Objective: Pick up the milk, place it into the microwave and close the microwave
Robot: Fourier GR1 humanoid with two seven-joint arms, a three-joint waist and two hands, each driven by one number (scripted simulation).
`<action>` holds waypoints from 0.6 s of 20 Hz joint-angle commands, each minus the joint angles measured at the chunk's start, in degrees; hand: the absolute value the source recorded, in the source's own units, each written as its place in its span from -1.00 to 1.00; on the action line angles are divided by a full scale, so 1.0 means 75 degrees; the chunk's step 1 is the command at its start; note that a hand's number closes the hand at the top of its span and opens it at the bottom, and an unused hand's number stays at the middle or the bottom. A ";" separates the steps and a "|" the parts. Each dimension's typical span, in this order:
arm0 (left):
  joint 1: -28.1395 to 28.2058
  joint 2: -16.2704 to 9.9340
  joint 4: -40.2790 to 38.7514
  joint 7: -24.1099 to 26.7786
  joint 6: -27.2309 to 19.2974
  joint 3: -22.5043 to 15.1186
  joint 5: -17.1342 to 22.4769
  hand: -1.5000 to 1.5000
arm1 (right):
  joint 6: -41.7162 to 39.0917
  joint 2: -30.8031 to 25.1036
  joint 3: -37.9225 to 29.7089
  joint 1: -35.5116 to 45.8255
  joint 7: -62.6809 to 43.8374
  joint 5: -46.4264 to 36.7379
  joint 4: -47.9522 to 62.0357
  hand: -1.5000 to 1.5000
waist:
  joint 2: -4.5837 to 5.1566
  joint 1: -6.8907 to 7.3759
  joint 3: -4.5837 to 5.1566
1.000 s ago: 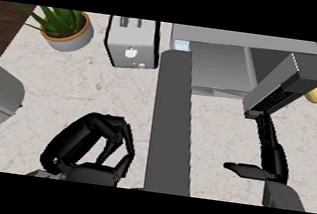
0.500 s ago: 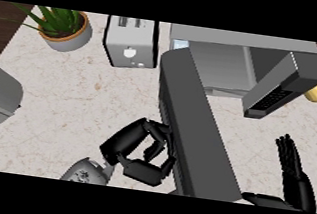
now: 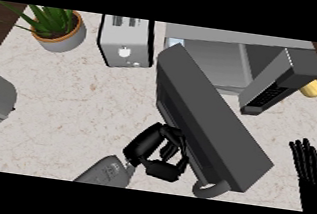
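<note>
Milk: a small pale corner shows at the left edge of the microwave's cavity, behind the top of the door; I cannot tell for certain that it is the carton, and no label or writing can be read on it.

Microwave: a grey box at the back of the counter, with a flat top and a lighter grey cavity. Its door is a broad dark slab with a smooth face, swung partway over the counter. A dark control panel carries a grid of small keys; no lettering is legible.

Left hand: black, fingers curled against the left edge of the door near its lower end.

Right hand: black, at the lower right, fingers straight and pressed together, pointing up, clear of the door.

Counter: pale, stone-like, with fine veining.

Toaster: a metal box with two slots and one round knob; no brand is visible.

Potted plant: green blades in a round grey pot.

Yellow object: rounded, just beside the microwave's right side.
</note>
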State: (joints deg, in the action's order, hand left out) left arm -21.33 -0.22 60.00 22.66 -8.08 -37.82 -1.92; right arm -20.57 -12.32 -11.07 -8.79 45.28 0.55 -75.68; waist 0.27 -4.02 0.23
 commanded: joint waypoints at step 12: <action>-0.1486 0.0026 -0.1109 0.0675 -0.1955 -0.1891 0.3060 1.00 | -0.1095 -0.0464 0.0448 -0.0336 -0.1394 0.1354 -0.2534 -1.00 | 0.0152 -0.0771 0.0032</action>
State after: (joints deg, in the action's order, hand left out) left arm -31.14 -0.47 50.85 26.25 -19.64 -49.71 16.38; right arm -26.05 -14.78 -8.27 -11.01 36.41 8.53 -91.39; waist 1.11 -8.12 0.36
